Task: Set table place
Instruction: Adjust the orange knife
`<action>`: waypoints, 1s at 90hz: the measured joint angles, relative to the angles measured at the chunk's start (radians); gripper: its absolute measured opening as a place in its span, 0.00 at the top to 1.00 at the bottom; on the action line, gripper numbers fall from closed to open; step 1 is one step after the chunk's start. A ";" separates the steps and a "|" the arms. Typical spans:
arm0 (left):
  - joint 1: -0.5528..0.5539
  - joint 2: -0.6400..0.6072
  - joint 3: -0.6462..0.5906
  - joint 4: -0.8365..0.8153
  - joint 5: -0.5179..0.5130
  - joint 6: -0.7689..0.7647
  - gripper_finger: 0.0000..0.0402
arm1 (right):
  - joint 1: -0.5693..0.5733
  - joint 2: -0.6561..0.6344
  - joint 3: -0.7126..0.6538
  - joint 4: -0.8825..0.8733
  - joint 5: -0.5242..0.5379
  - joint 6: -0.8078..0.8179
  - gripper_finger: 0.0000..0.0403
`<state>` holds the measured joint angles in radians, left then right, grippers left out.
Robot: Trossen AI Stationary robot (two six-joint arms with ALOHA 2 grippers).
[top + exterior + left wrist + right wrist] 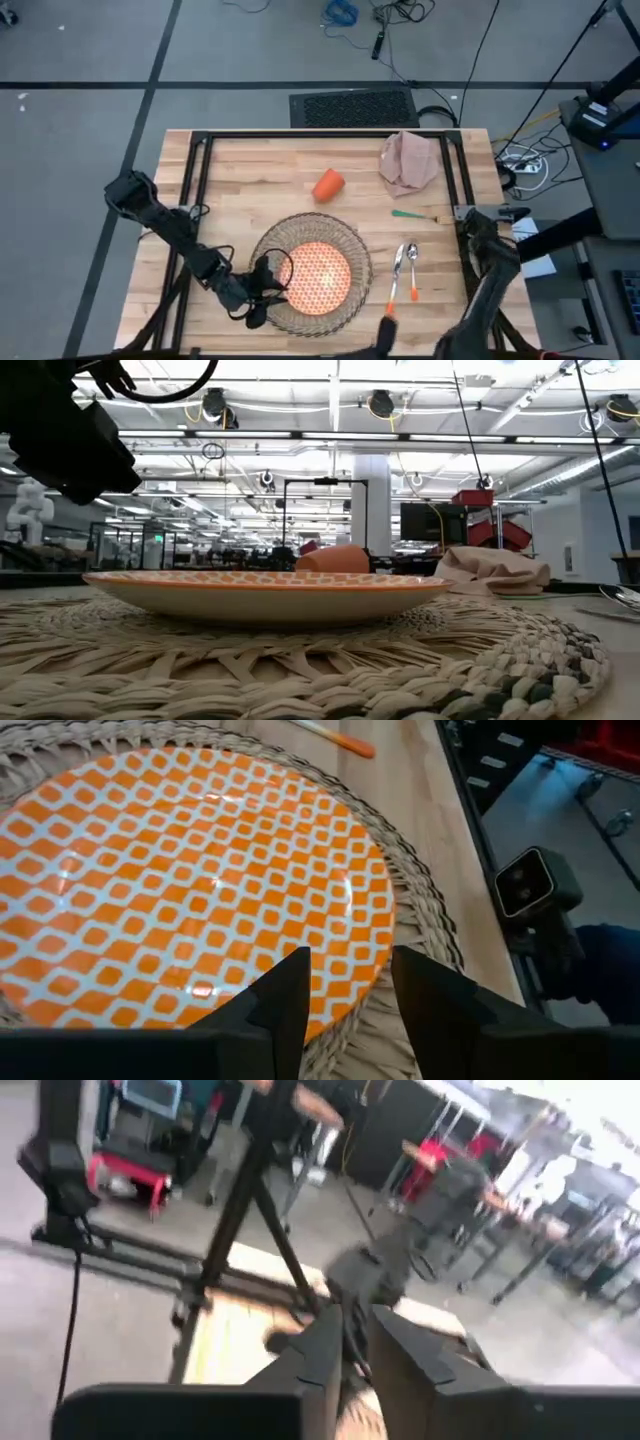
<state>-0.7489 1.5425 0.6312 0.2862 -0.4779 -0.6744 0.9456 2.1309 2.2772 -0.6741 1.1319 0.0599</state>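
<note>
High view: table (230, 165), light wood on a black frame; round woven placemat (345, 245) near the front edge at centre; orange-patterned plate (320, 277) lying on the placemat; orange cup (328, 185) on its side behind the placemat, apart from it; beige napkin (408, 162) crumpled toward the back right; green-handled utensil (415, 214) lying flat between napkin and spoon; a knife and a spoon, both with orange handles (412, 272), side by side just right of the placemat; left gripper (268, 292) at the plate's left rim, low over the placemat; right arm at the table's front right corner, its gripper (384, 332) near the front edge below the knife and spoon. Low view: plate (265, 592) flat on the placemat (300, 670) in the foreground; cup (332, 559) and napkin (492, 572) behind it; a dark part of an arm at upper left. Left wrist view: left gripper (348, 995) with fingers (285, 1000) parted a little, poised above the plate's (180, 890) near rim and holding nothing; placemat (420, 920) ringing the plate; an orange handle (345, 740) on the wood beyond. Right wrist view: right gripper (358, 1345) with fingers (320, 1350) close together, only a narrow gap between them, nothing held; table edge (235, 1330) and blurred room beyond.
</note>
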 joint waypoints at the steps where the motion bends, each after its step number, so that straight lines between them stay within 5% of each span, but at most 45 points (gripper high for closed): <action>1: 0.001 0.000 0.000 -0.001 -0.001 0.000 0.68 | 0.000 -0.007 -0.001 -0.029 -0.007 0.019 0.92; 33: 0.016 0.000 0.000 -0.015 -0.025 0.000 0.68 | -0.031 -0.208 -0.079 -0.903 0.097 0.732 0.84; 42: 0.019 0.000 0.000 -0.020 -0.031 0.001 0.68 | -0.020 -0.338 -0.246 -0.865 0.136 0.787 0.81; 69: 0.039 0.000 0.000 -0.031 -0.038 0.005 0.68 | -0.023 -0.684 -0.938 -0.748 0.116 1.319 0.80; 80: 0.041 0.000 0.000 -0.044 -0.037 0.006 0.68 | -0.057 -0.748 -1.162 -0.618 0.102 1.518 0.80; 90: 0.041 0.000 0.000 -0.052 -0.032 0.006 0.68 | -0.095 -0.747 -1.263 -0.404 0.002 1.508 0.80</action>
<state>-0.7078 1.5429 0.6312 0.2339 -0.5098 -0.6685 0.8509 1.3838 1.0146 -1.0783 1.1338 1.5678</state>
